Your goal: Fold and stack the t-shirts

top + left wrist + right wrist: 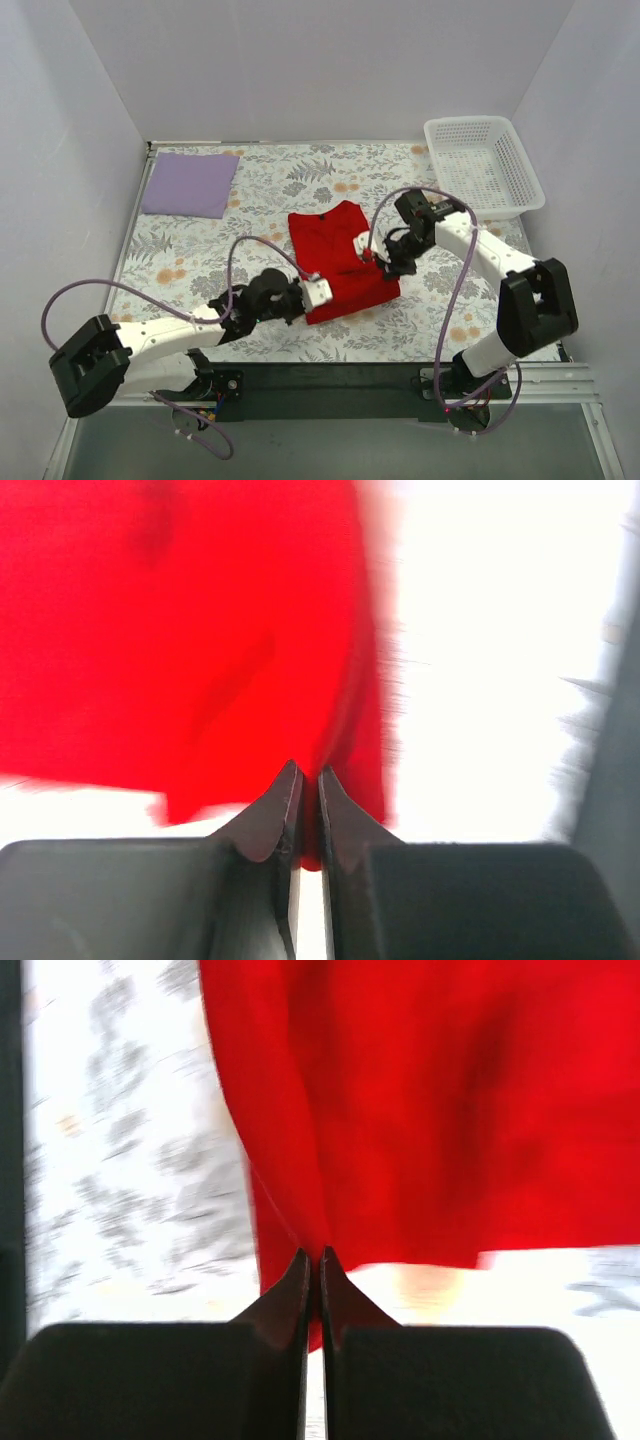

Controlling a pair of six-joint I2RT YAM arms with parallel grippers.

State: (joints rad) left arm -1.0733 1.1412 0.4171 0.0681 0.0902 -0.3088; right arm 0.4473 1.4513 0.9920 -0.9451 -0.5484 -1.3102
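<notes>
1. Lavender t-shirt (190, 184): flat rectangle, far-left of the red t-shirt (338, 255), well apart.
2. Left gripper (318, 291): jaws pinched together on the red t-shirt's near-left corner.
3. Red t-shirt: partly folded, near part lifted between both grippers.
4. Right gripper (368, 250): clamped on the red t-shirt's right edge.
5. White basket (485, 165): far-right of the red t-shirt, apart.

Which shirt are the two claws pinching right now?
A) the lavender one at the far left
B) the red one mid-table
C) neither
B: in the wrist views the left claw and right claw are each shut with cloth of the red t-shirt caught in between; the lavender t-shirt lies apart, untouched.
</notes>
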